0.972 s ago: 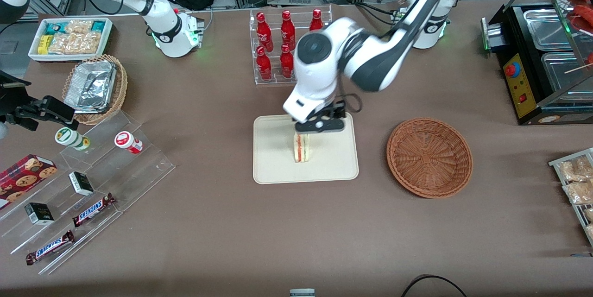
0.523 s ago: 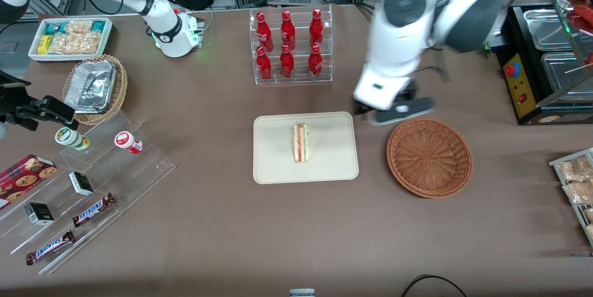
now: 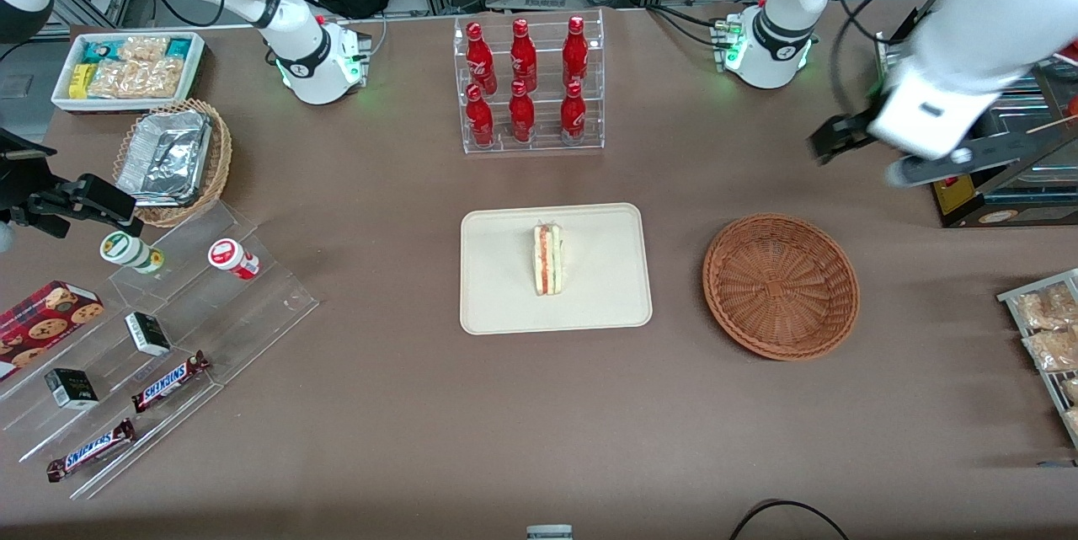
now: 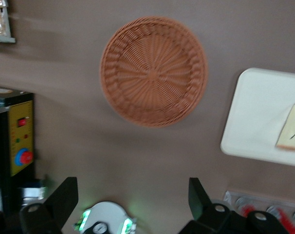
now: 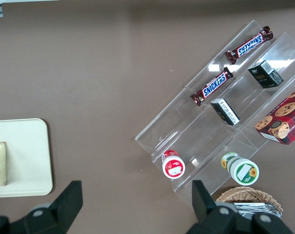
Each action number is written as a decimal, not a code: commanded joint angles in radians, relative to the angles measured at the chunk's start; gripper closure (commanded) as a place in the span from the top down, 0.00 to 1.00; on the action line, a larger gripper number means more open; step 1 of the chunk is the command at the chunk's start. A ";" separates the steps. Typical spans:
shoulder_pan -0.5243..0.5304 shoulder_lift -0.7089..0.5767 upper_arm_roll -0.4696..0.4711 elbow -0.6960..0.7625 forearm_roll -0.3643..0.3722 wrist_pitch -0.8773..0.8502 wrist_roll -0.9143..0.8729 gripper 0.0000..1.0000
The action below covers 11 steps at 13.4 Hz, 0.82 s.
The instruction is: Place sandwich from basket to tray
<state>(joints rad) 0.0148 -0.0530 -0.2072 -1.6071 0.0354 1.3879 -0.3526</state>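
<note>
Spreading across everything: brown table [image 3: 404, 439], the widest thing here.
Working arm: white, raised over the table's edge toward its own end, near the black warmer cabinet [image 3: 968, 178].
Gripper [image 3: 876, 154]: held high in the air, well apart from the basket and farther from the front camera than it; fingers [image 4: 64, 195] spread wide with nothing between them.
Tray [image 3: 505, 304]: cream, flat on the table at mid-table, nearer the front camera than the rack of red bottles [image 3: 526, 85].
Basket [image 3: 781, 286]: reddish-brown wicker, beside the tray toward the working arm's end, apart from it, nothing lying in it.
Sandwich [image 3: 548, 259]: on the tray near its middle, standing on edge with the red-orange filling stripe facing up; the left wrist view shows its pale bread face [image 4: 291, 129].
</note>
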 commanded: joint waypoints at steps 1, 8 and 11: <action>0.089 -0.079 -0.009 -0.037 -0.022 -0.058 0.139 1.00; 0.034 -0.091 0.057 -0.039 -0.006 -0.006 0.258 1.00; 0.037 -0.064 0.057 -0.011 0.037 0.026 0.264 1.00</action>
<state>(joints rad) 0.0581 -0.1234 -0.1607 -1.6305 0.0506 1.3850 -0.1047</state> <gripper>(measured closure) 0.000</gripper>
